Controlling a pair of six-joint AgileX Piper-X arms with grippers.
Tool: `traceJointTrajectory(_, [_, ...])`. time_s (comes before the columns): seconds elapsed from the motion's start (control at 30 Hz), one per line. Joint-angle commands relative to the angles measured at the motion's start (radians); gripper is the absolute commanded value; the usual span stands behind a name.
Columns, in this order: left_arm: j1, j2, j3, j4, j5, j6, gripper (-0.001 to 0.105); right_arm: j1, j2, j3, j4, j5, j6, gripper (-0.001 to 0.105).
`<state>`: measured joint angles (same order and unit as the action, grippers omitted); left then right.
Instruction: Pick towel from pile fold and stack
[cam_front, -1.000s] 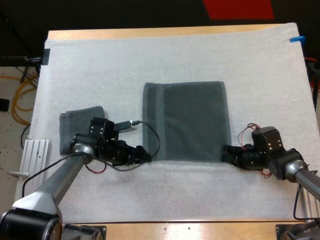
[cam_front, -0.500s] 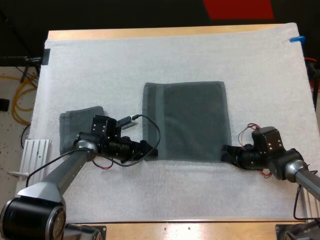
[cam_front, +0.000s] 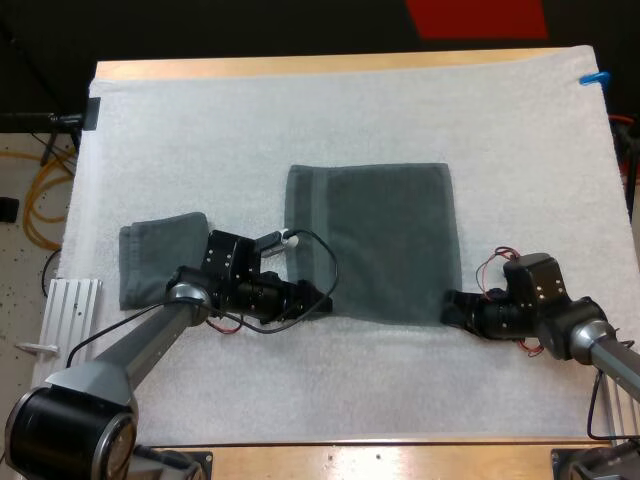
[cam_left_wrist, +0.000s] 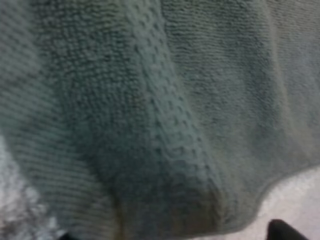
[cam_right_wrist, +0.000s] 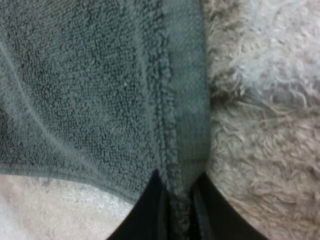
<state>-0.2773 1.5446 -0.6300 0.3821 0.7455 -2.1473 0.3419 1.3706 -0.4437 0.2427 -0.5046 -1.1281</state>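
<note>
High view, and the spread towel lies flat in the middle of the white mat, with a folded towel well off to its left. Right gripper pinches the spread towel's near right corner, hem squeezed between both fingers. Left gripper sits at the near left corner; whether it grips, I cannot tell.

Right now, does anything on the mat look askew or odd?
Nothing stands out. The spread towel lies flat and square, the right gripper pinching its near right corner, the left gripper at its near left corner. The folded towel sits apart.
</note>
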Motion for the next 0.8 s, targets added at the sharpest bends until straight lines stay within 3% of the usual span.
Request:
traceJointTrajectory(0.0, [-0.007,0.013,0.007,-0.013,-0.028,-0.005,0.057,0.001,-0.008,0.001,0.009,-0.015,-0.012,0.0])
traceJointTrajectory(0.2, [-0.007,0.013,0.007,-0.013,-0.037,-0.003,0.028,0.001,-0.008,0.001,0.009,-0.04,-0.012,0.0])
traceJointTrajectory(0.3, [-0.007,0.013,0.007,-0.013,-0.037,-0.003,0.019,0.001,-0.008,0.001,0.009,-0.048,-0.012,0.0])
traceJointTrajectory(0.4, [-0.007,0.006,0.007,0.015,-0.037,0.005,0.0,0.001,-0.027,0.001,0.009,-0.057,-0.021,0.0])
traceJointTrajectory(0.63, [-0.007,-0.146,0.007,0.206,-0.028,0.101,0.0,0.001,-0.192,0.001,0.097,-0.053,-0.021,0.0])
traceJointTrajectory(0.77, [-0.007,-0.305,0.007,0.381,-0.028,0.164,0.0,0.001,-0.343,0.001,0.254,-0.076,-0.021,0.0])
